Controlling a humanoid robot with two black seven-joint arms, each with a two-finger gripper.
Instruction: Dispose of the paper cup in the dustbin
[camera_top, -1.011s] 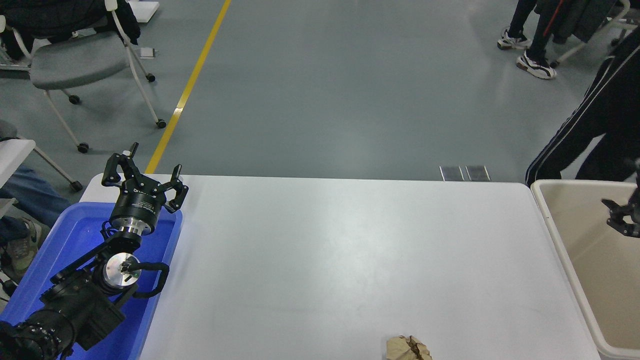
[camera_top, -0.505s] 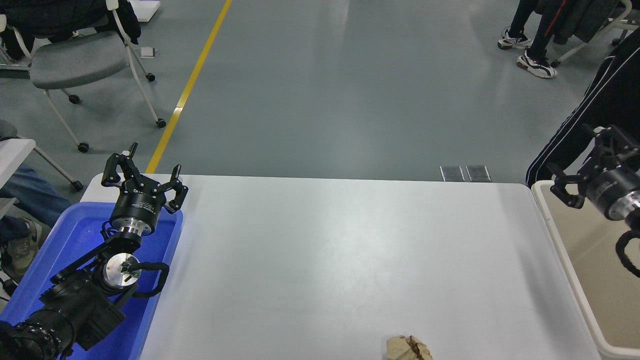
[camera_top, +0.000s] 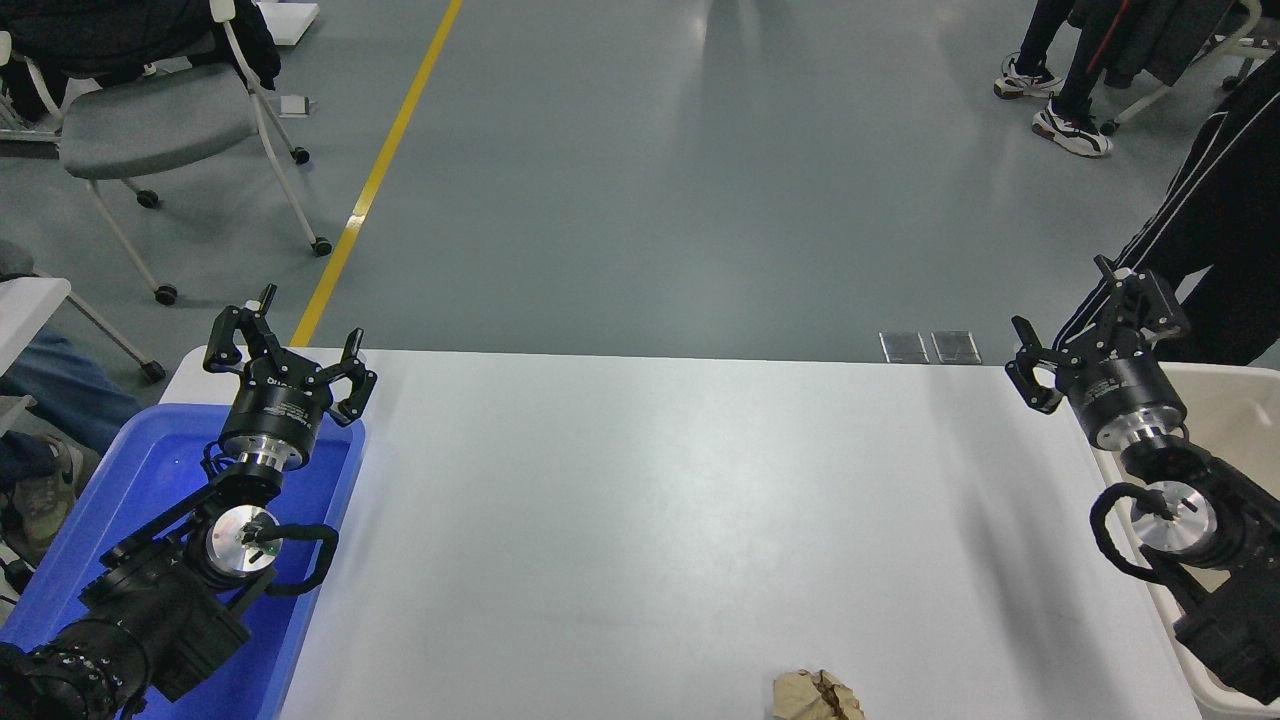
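Note:
The paper cup is out of view. The beige dustbin (camera_top: 1232, 398) stands at the table's right edge, partly hidden by my right arm. My right gripper (camera_top: 1085, 318) is open and empty, raised above the table's far right corner, at the bin's left rim. My left gripper (camera_top: 288, 346) is open and empty, parked over the blue tray at the lower left.
A blue plastic tray (camera_top: 150, 470) lies under my left arm at the table's left edge. A crumpled brown paper ball (camera_top: 815, 697) lies at the table's front edge. A person in dark trousers (camera_top: 1200, 230) stands behind the bin. A wheeled chair (camera_top: 150, 120) stands at the far left.
My right arm has swung left and up, from over the bin's inside to above the table's far right corner. The left arm has not moved.

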